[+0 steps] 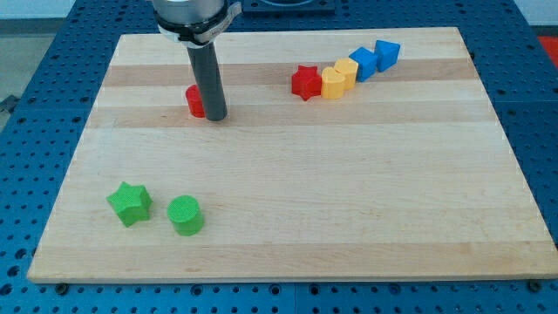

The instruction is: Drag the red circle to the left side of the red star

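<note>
Rod tip (pixel 215 116) touching the red circle (pixel 194 101), on its right side. Red star (pixel 305 83) well off to the right, heading the yellow-blue row. No gripper, nothing grasped

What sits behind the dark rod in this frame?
A red circle shows behind my tip, on the view's left side. Only its left part is visible; the rod covers the rest, so contact cannot be confirmed.

A straight dark grey rod (pixel 209 83) is seen, round in section, matte, with a plain surface. It is capped above by a wider black collar ringed with a pale silver band, cut off by the view's top. My tip (pixel 215 116) is blunt and flat, the same grey as the shaft.
</note>
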Motion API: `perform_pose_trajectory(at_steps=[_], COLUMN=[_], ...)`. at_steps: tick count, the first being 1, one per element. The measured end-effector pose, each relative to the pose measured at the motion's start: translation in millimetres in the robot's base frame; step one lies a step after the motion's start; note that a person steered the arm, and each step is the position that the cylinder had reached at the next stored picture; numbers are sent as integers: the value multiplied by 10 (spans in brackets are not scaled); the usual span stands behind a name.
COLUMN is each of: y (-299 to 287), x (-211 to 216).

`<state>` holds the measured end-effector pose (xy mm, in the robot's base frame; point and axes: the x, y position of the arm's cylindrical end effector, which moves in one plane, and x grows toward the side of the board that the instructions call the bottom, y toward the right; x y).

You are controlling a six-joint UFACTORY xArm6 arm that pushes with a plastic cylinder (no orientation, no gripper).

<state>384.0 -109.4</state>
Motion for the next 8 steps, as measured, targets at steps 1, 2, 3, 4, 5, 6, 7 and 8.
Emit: perform_pose_trajectory(at_steps=[1, 2, 3, 4, 5, 6, 7, 8], y=[-11, -128, -199, -351, -455, -298, 63, 32], x=[3, 3, 62, 152, 30, -288, -469, -335])
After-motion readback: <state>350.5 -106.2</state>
